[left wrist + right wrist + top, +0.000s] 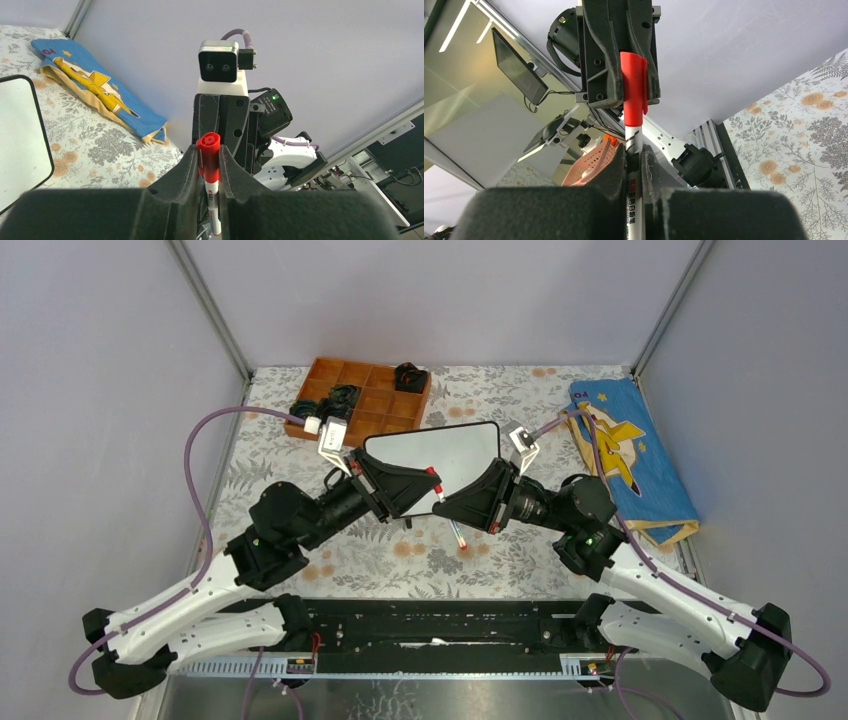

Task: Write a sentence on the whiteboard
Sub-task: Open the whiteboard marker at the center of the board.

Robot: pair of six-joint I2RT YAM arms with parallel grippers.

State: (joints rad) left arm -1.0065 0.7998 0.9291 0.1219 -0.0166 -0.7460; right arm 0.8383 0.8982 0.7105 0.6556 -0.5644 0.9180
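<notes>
The whiteboard (pixel 440 448), white with a thin black frame, lies on the floral table; its corner shows in the left wrist view (pixel 20 135). The part of its face that shows is blank, and no sentence shows yet. Both grippers meet over the board's near edge, on one marker (pixel 455 530). My left gripper (pixel 430 478) (pixel 209 160) is shut on the marker's red cap (pixel 208 150) (pixel 633 95). My right gripper (pixel 447 508) (pixel 634 160) is shut on the white barrel (pixel 634 210) just below the cap. The marker's far end hangs toward the table.
An orange compartment tray (pixel 322 370) with black parts in it stands behind the board at the back left. A blue cloth with a yellow figure (pixel 630 455) (pixel 85 85) lies at the right. Grey walls close in both sides, and a black rail (pixel 430 635) runs along the near edge.
</notes>
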